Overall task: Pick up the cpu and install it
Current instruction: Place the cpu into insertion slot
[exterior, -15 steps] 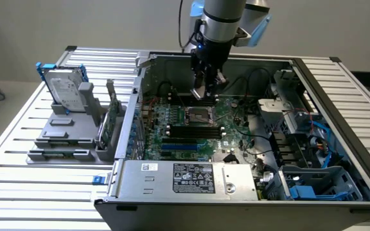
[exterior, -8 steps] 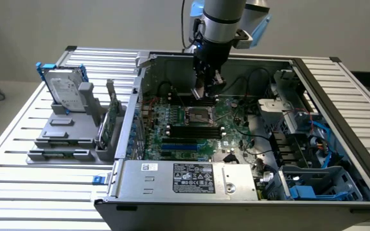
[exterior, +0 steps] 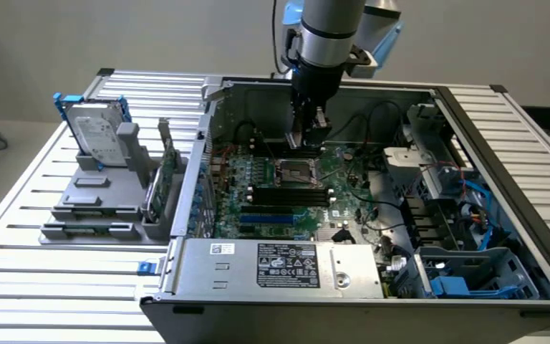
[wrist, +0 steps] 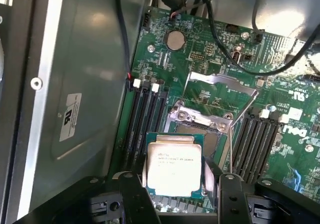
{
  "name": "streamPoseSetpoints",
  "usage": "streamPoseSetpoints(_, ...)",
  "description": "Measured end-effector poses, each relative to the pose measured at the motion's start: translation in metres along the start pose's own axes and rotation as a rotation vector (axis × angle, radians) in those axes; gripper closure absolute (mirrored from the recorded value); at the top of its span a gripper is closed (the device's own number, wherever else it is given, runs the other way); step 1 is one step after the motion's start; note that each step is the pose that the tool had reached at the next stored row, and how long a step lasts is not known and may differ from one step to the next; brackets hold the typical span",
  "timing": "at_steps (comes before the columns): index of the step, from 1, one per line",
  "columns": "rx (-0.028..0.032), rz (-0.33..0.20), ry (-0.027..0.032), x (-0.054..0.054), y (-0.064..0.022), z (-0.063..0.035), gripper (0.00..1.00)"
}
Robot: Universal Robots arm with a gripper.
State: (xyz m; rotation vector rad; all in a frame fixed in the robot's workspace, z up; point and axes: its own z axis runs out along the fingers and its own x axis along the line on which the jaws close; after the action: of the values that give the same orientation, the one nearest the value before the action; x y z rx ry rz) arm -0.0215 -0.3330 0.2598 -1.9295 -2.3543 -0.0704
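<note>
**Item: cpu** (wrist: 174,166). A flat square chip with a silver-grey top and a green edge showing beneath. Several lines of small dark print run across its top, too fine for you to read.

**Position:** The cpu sits between the two black fingers (wrist: 131,196) of the claw (wrist: 175,186). The claw is closed partway, gripping the chip by two opposite edges. The chip is held over the near side of the socket (wrist: 200,119). You cannot tell whether it touches the socket. The socket's metal lid (wrist: 220,82) is tipped up and open.

**Around it, wrist view:**
- Green circuit board (wrist: 210,49), with white "DELL" lettering (wrist: 299,130) turned sideways.
- Black memory slots (wrist: 145,119) on either side of the socket.
- Round silver coin battery (wrist: 175,39) beyond the raised lid.
- Black cables (wrist: 225,24) draped over the board's far part.
- White sticker (wrist: 70,116) on the grey case wall, print unreadable.

**Exterior view:**
- The claw (exterior: 309,140) is down inside the open computer case (exterior: 504,136), just above the socket (exterior: 292,172).
- A black label (exterior: 288,265) with white print is on the silver box at the case's near end. The text is too small to read.
- A hard drive (exterior: 98,132) stands upright in a grey rack (exterior: 103,208) on the slatted worktop (exterior: 26,287). It is at the exterior view's left, apart from the case.
</note>
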Motion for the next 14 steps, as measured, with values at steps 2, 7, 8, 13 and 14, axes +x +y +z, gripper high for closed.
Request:
streamPoseSetpoints(2, -0.0035, 0.036, 0.0010, 0.000, 0.0000, 0.0010, 0.46)
streamPoseSetpoints(7, -0.0105, 0.114, 0.0016, 0.000, -0.0001, 0.0052, 0.46)
streamPoseSetpoints(8, -0.0114, 0.125, 0.0005, -0.001, -0.0003, 0.0066, 0.46)
streamPoseSetpoints(13, -0.0135, 0.161, -0.0103, 0.000, -0.0044, 0.0140, 0.46)
streamPoseSetpoints(14, -0.0136, 0.165, -0.0129, 0.001, -0.0058, 0.0155, 0.46)
